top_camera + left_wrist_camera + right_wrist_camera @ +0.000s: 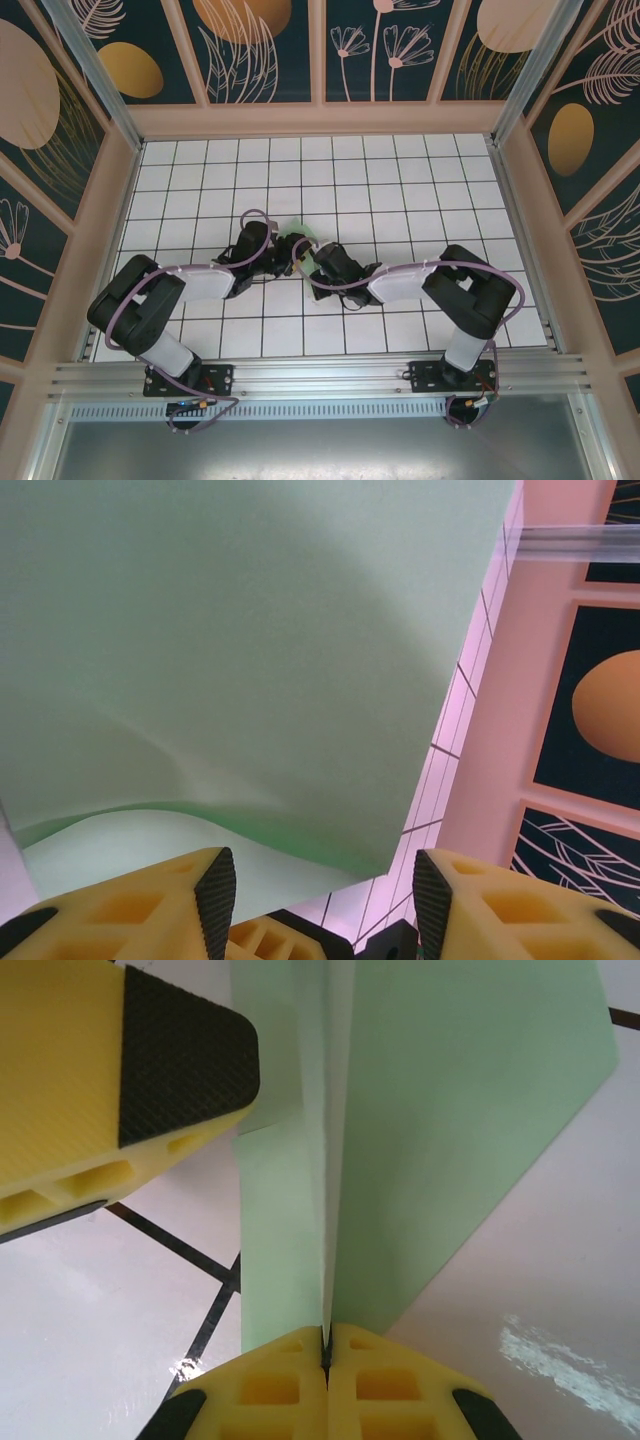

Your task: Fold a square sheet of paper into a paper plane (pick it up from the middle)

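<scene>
The right jaws, clamped shut at the lens, pinch the folded pale green paper (pixel 430 1130) along its centre crease, over the middle of the bench (pixel 400 200). The left jaws stand half apart at its flap; whether they touch it seems unclear.

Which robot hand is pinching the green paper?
The right gripper: its yellow fingers are shut tight on the edge of the folded green paper. The left gripper has its fingers apart, not squeezing the paper.
</scene>
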